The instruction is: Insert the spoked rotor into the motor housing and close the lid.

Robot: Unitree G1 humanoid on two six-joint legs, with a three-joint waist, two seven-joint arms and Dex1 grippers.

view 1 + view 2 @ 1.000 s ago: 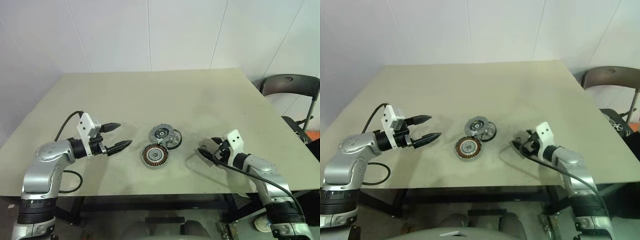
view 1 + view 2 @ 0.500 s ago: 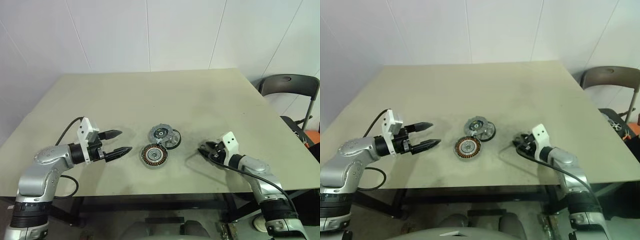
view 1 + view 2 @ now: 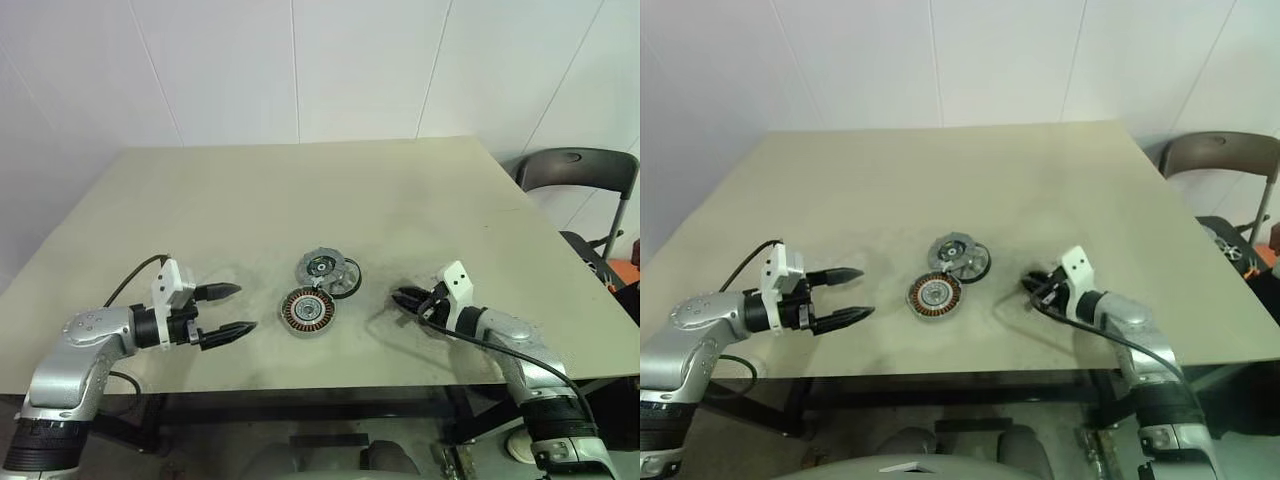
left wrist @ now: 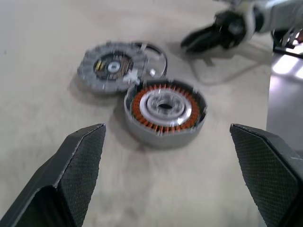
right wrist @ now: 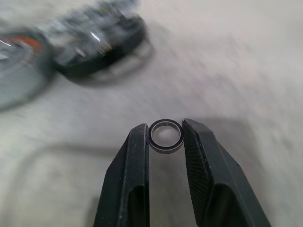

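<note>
My right tool [image 5: 164, 136] pinches a small ring [image 5: 165, 135]; left tool [image 3: 228, 310] spread wide, empty. Motor housing [image 3: 309, 312] sits mid-worktop between them, lid [image 3: 322, 267] on the rotor [image 3: 347, 277] just behind, left tool slightly nearer.

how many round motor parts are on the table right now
3: copper-wound housing at centre; grey lid disc leaning on the black-rimmed spoked rotor just behind it; plus a small dark ring held between the right gripper jaws. More may be hidden.

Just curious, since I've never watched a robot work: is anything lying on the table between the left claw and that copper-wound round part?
No. In the left wrist view, only bare table lies between the open left gripper and the motor housing.
</note>
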